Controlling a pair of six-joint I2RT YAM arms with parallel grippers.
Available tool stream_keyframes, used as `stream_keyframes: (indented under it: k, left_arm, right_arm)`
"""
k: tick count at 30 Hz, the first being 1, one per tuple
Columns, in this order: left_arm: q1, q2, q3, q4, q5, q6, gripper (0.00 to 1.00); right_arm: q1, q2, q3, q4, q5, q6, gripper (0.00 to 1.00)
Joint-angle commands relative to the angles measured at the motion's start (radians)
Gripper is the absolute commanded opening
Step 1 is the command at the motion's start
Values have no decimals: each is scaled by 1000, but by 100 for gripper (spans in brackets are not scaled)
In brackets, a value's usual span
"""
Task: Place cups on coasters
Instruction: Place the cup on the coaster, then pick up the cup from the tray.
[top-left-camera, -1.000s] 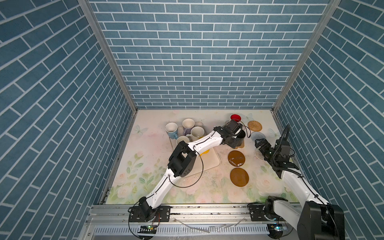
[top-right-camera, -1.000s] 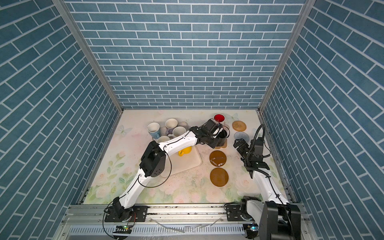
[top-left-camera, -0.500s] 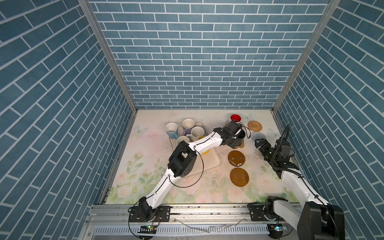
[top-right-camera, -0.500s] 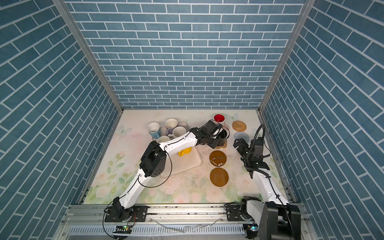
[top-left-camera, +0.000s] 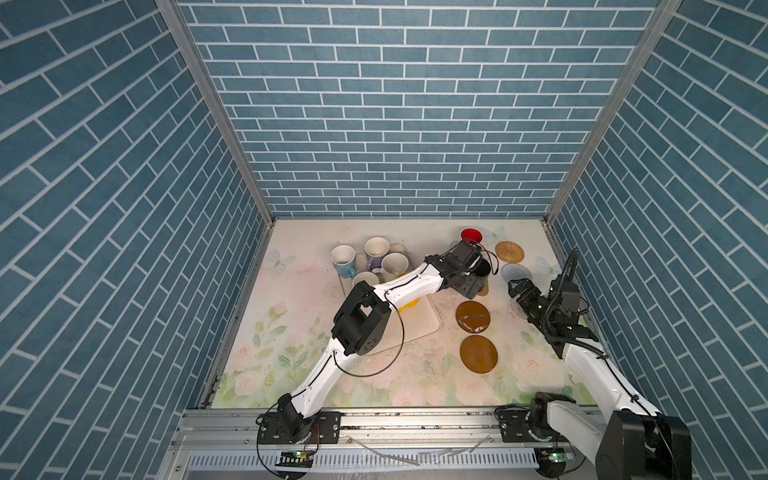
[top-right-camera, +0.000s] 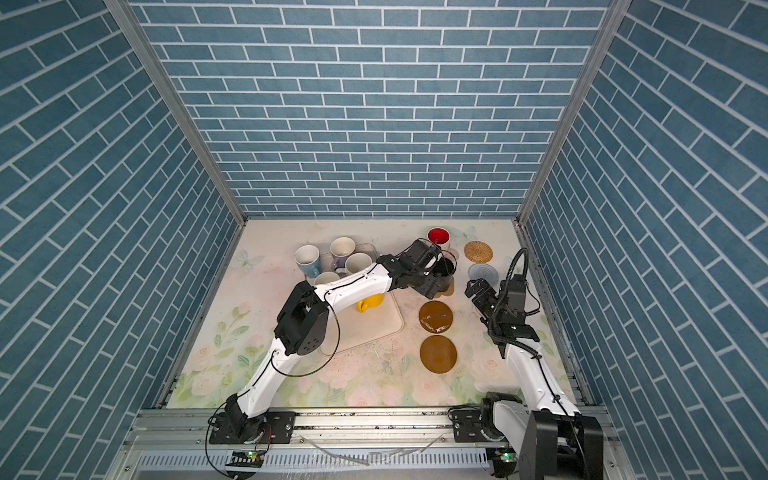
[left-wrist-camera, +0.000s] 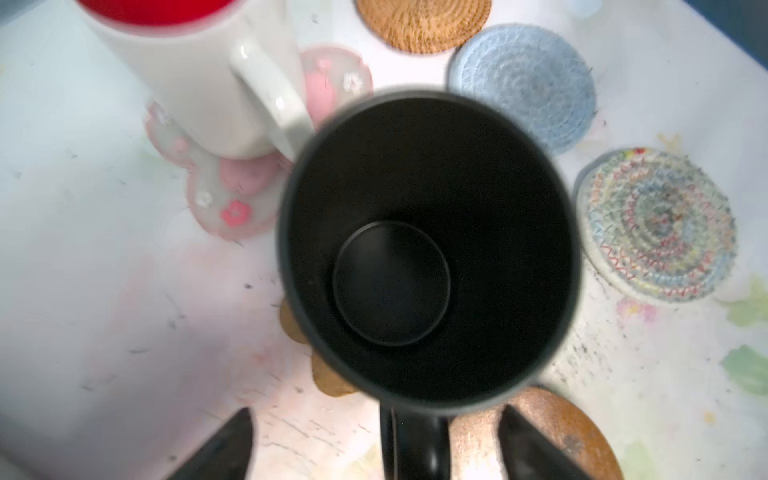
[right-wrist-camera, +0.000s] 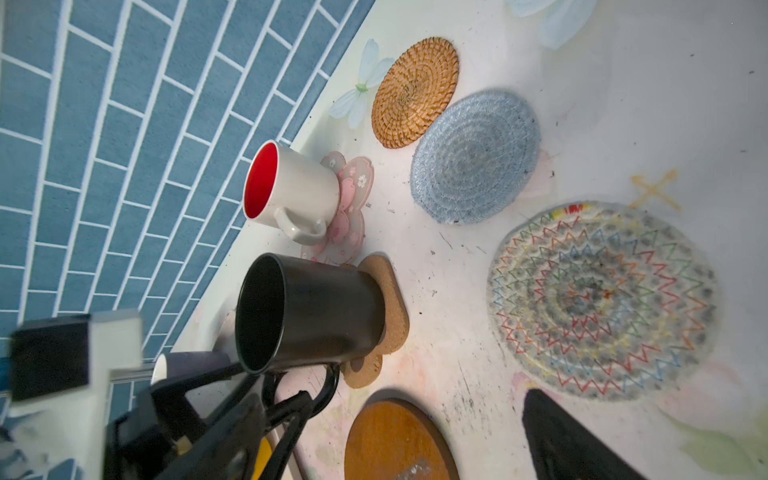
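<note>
Now, black mug: likely stiff, slick, breakable ceramic; hold by handle
Left claw: spread, straddling that handle
Right claw: spread, empty

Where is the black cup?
In a top view, the black cup stands right of centre on the brown paw coaster, beside the red-inside white cup.

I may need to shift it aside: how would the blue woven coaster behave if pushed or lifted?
The blue woven coaster looks like coiled cord, so probably soft: it may sag if lifted by one edge. Flat and thin, it should slide rather than roll or tip.
</note>
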Motion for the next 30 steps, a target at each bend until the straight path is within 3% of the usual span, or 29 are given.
stream_keyframes:
  k: [1, 11, 18, 30]
  left_arm:
    - [-2, -108, -42, -3, -50, 0, 99]
    - [-3, -425, -306, 37, -150, -40, 99]
    - [-3, -662, -558, 35, -237, -114, 99]
    - [8, -1041, -943, -14, -354, -203, 99]
  right_arm:
    - [24, -10, 59, -72, 42, -48, 96]
    - [124, -40, 173, -236, 147, -90, 94]
    - [287, -36, 226, -307, 254, -36, 88]
    - [619, 81, 325, -360, 456, 46, 87]
